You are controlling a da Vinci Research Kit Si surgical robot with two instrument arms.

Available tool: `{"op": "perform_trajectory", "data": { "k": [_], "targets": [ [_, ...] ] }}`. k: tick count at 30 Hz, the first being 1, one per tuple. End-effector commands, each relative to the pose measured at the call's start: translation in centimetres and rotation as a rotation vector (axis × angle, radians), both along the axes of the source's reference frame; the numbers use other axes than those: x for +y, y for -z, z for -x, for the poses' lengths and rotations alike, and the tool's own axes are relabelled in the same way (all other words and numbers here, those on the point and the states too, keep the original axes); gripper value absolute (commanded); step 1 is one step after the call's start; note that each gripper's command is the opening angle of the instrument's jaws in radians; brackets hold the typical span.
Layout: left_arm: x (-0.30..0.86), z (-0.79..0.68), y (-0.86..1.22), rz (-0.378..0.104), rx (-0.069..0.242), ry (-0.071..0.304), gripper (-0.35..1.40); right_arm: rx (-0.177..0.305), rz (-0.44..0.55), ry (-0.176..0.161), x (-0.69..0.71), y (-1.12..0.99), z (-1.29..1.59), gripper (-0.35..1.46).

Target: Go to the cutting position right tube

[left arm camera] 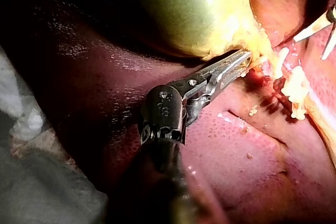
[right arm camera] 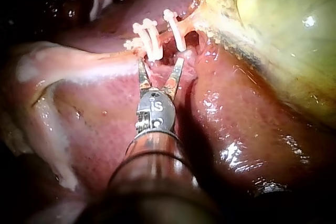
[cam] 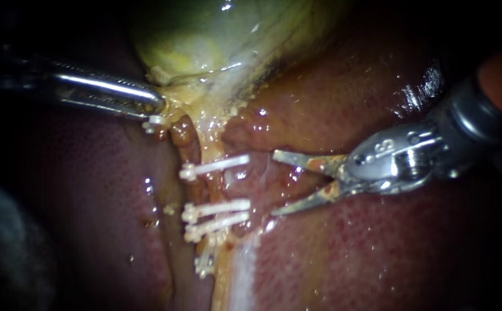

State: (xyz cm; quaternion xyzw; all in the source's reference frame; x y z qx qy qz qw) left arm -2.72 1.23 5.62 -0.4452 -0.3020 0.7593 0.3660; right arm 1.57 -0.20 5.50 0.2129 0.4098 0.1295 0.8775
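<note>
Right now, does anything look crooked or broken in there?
One thing: the lowest white clip sits steeply tilted, while the three clips above it lie side by side, nearly level. Nothing looks torn or spilled.

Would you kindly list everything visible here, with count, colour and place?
gallbladder: one, yellow-green, above the clips.
liver: one, dark red, around and under everything.
tube: one clearly seen, brown, running from the gallbladder's neck to the clips.
clips: at least four, white, across the tube.
left instrument: one, metal, jaws shut on the gallbladder's neck.
right instrument: one, metal, jaws open beside the clips.
</note>
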Motion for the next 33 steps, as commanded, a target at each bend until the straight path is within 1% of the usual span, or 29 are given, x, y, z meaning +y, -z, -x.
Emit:
{"op": "perform_trajectory", "data": {
  "k": [1, 3, 6, 11, 16, 20, 23, 27, 29, 32, 33],
  "targets": [
    [0.0, 0.0, 0.0, -0.002, -0.002, -0.001, -0.35, -0.001, -0.024, -0.004, -0.02, -0.04, -0.03, 1.4],
    [0.0, 0.01, 0.0, -0.002, -0.002, 0.0, -0.35, 0.0, -0.063, -0.014, -0.04, -0.09, -0.08, 1.38],
    [0.0, 0.01, 0.01, -0.002, -0.001, 0.0, -0.35, 0.016, -0.125, -0.04, -0.05, -0.15, -0.16, 1.38],
    [0.0, 0.01, 0.01, -0.002, -0.001, 0.0, -0.35, 0.036, -0.206, -0.059, -0.05, -0.22, -0.27, 1.35],
    [0.0, 0.01, 0.01, -0.002, -0.001, 0.0, -0.35, 0.078, -0.267, -0.076, -0.03, -0.24, -0.32, 1.33],
    [0.0, 0.01, 0.01, -0.002, -0.002, 0.0, -0.35, 0.113, -0.316, -0.07, -0.03, -0.26, -0.38, 1.3],
    [0.0, 0.02, 0.01, -0.002, -0.001, 0.0, -0.35, 0.131, -0.339, -0.06, -0.04, -0.3, -0.43, 1.3],
    [0.0, 0.02, 0.0, -0.002, -0.001, 0.0, -0.35, 0.151, -0.36, -0.039, -0.07, -0.38, -0.51, 1.3],
    [0.0, 0.02, 0.0, -0.002, -0.001, 0.0, -0.35, 0.154, -0.369, -0.027, -0.1, -0.41, -0.54, 1.3],
    [0.0, 0.02, 0.0, -0.002, -0.001, 0.0, -0.35, 0.157, -0.379, 0.001, -0.14, -0.46, -0.55, 1.3],
    [0.0, 0.02, 0.0, -0.002, -0.001, 0.0, -0.35, 0.159, -0.38, 0.002, -0.15, -0.48, -0.55, 1.3]
  ]
}}
